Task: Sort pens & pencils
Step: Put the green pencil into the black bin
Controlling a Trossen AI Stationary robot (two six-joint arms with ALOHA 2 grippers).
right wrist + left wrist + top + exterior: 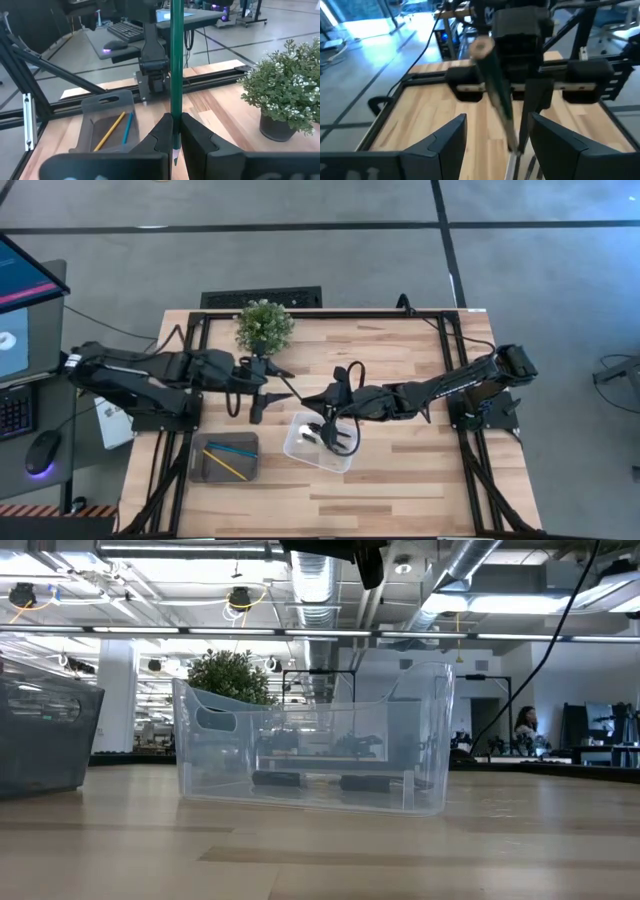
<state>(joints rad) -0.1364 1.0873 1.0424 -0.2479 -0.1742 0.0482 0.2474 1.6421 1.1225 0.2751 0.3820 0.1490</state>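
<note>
two pencils (116, 131) in the grey tray (95, 107), one green pencil (176, 75) in right hand (175, 131).

The green pencil (176, 75) is cut off by the frame's upper edge; its upper end is seen in the left wrist view.

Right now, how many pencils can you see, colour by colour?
Yellow pencil: 1, in the grey tray
Blue pencil: 1, in the same tray
Green pencil: 1, held upright in the right tool
Total: 3
</note>
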